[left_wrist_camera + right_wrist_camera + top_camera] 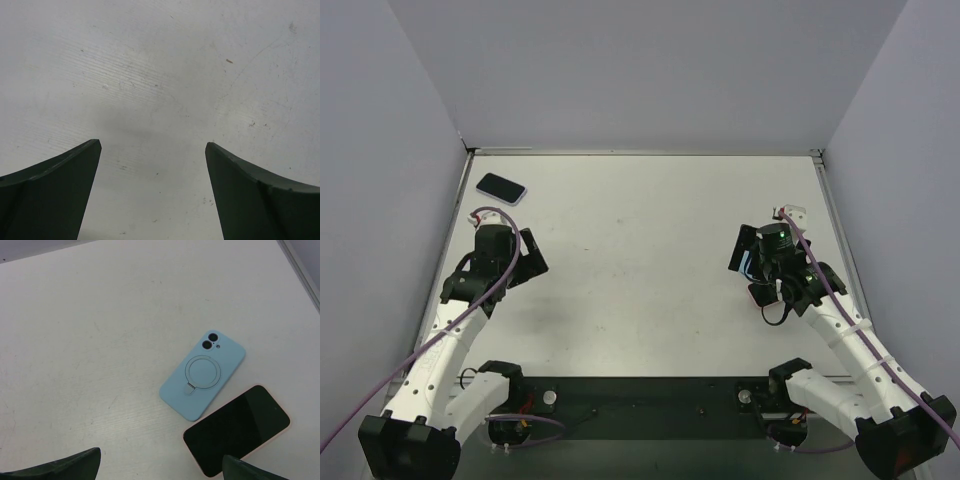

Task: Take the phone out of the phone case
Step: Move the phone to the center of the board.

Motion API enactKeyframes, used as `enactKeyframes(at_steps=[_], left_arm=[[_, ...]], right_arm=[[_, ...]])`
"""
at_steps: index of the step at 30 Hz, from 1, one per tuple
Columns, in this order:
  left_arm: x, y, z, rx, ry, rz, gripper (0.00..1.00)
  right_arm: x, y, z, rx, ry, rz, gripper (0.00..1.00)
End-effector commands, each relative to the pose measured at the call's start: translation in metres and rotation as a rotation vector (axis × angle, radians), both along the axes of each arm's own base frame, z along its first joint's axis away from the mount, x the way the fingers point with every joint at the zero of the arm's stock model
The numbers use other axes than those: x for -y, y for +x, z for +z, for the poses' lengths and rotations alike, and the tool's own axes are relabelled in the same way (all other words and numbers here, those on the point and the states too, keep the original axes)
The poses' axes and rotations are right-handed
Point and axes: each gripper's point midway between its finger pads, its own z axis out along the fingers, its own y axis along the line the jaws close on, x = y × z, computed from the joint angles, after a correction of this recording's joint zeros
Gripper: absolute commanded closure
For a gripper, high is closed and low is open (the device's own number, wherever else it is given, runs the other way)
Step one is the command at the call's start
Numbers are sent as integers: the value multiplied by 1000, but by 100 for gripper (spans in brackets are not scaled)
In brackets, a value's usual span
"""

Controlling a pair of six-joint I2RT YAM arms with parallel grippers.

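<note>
The right end effector (161, 456) hangs above the counter (90, 315) with its fingers apart and nothing between them. Its wrist camera shows the blue phone case (202, 375) lying flat, back upward, with the ring stand and lens openings visible. It cannot be told whether a phone sits inside. A pink-edged phone (236, 430) lies screen upward just beside the case, on its near side.

The overhead camera shows little of this. The right wrist covers both items, leaving only slivers of blue and pink.

The left end effector (152, 145) is well to the left of the case, fingers spread wide and empty. Its wrist camera shows bare counter only.

A dark phone (501, 187) lies beyond the case and far to its left, near the far-left corner. Only the overhead camera shows it.
</note>
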Motion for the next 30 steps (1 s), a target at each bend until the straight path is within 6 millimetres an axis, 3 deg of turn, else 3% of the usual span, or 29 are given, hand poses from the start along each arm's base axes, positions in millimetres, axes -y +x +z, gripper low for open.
enactKeyframes(at_steps=[1, 6, 9, 10, 11, 13, 14, 17, 18, 19, 24, 25, 27, 28, 30], left_arm=[[-7, 5, 12, 33, 31, 16, 2], [-17, 8, 7, -22, 33, 119, 2], [-12, 22, 5, -75, 19, 97, 2], [-12, 28, -4, -120, 29, 98, 3], [-17, 39, 7, -108, 36, 127, 3], [-24, 53, 6, -144, 51, 168, 2], [-28, 71, 10, -174, 69, 190, 2], [-45, 98, -7, -287, 112, 263, 3], [-50, 120, 10, -247, 108, 286, 3], [-54, 131, -10, -312, 117, 306, 3], [-68, 184, -27, -386, 111, 347, 3], [-82, 204, -30, -380, 102, 385, 3], [-88, 214, -39, -416, 104, 400, 2], [-94, 233, -40, -396, 98, 418, 2], [-98, 244, -46, -409, 86, 419, 3]], right_arm=[[2, 0, 13, 30, -8, -3, 0], [1, 0, 14, 26, -10, 9, 0], [1, -1, 12, 25, -7, 6, 0], [1, -2, 11, 21, -6, 6, 0], [1, -2, 11, 22, -1, 6, 0], [0, -2, 10, 20, 4, 2, 0], [0, -3, 8, 18, 9, 2, 0], [-2, -2, 6, 23, 21, 2, 0], [-4, -2, 6, 24, 26, 8, 0], [-5, -2, 5, 22, 27, 14, 0], [-8, 3, 5, 26, 29, 26, 0], [-12, 4, 3, 15, 34, 38, 0], [-15, 7, 0, 3, 30, 55, 0], [-17, 8, -2, -5, 33, 61, 0], [-22, 12, -8, -27, 39, 65, 0]])
